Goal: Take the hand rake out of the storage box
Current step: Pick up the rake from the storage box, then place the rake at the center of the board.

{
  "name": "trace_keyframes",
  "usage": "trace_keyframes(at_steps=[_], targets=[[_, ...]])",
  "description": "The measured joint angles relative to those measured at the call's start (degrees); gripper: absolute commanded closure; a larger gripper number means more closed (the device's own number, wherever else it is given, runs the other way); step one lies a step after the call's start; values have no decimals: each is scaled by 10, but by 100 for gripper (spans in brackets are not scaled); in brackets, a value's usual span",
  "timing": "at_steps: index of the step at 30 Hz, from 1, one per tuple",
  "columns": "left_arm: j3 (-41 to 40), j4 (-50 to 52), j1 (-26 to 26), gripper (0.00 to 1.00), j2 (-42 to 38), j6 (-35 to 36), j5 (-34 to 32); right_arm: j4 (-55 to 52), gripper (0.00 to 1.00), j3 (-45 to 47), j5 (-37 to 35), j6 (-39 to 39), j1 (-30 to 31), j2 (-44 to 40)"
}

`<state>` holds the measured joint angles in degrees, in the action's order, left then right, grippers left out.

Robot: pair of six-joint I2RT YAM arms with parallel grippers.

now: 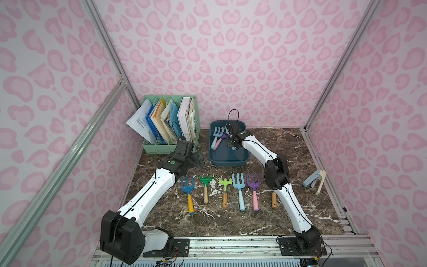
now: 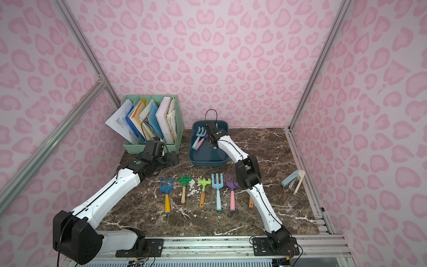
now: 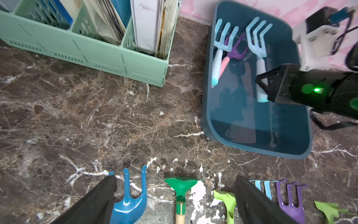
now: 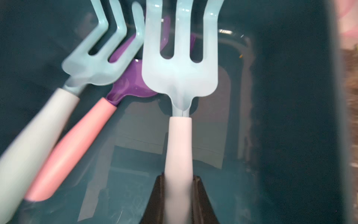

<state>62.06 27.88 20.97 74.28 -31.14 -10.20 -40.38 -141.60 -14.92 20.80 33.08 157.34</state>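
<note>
Both top views look down steeply from high over the near edge, taking in the whole desk (image 1: 208, 222). The left wrist camera faces down at the desk from moderate height, sharing the storage box (image 3: 242, 124) with the right wrist camera, which peers from very close inside it along a pale-handled hand rake (image 4: 179, 77).
</note>
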Motion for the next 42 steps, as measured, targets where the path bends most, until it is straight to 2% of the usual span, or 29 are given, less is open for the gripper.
trace_keyframes(at_steps=[4, 7, 11, 14, 17, 20, 22, 29, 36, 42], targets=[[-9, 1, 7, 2, -22, 0, 1, 2, 100, 21, -20, 0, 11, -59], [-20, 1, 10, 2, -43, -2, 1, 6, 100, 83, -22, 2, 13, -123], [-33, 1, 14, 2, -61, -3, 1, 48, 100, 253, -24, 6, -3, -262], [-35, 1, 17, 2, -64, -5, 3, 109, 100, 417, -19, 21, -44, -388], [-35, 1, 22, 2, -64, -5, 3, 156, 100, 532, -18, 32, -94, -439], [-32, 1, 24, 2, -58, -5, 7, 180, 100, 605, 5, 34, -131, -429], [-26, 0, 26, 2, -52, -5, 8, 185, 100, 624, 20, 34, -146, -413], [45, 1, 48, 2, 28, -6, 13, 215, 100, 609, 43, 29, -179, -350], [113, 3, 57, 3, 107, -7, 13, 224, 100, 590, 71, 20, -163, -314], [129, 3, 59, 3, 132, -7, 12, 221, 100, 543, 80, 19, -139, -267]])
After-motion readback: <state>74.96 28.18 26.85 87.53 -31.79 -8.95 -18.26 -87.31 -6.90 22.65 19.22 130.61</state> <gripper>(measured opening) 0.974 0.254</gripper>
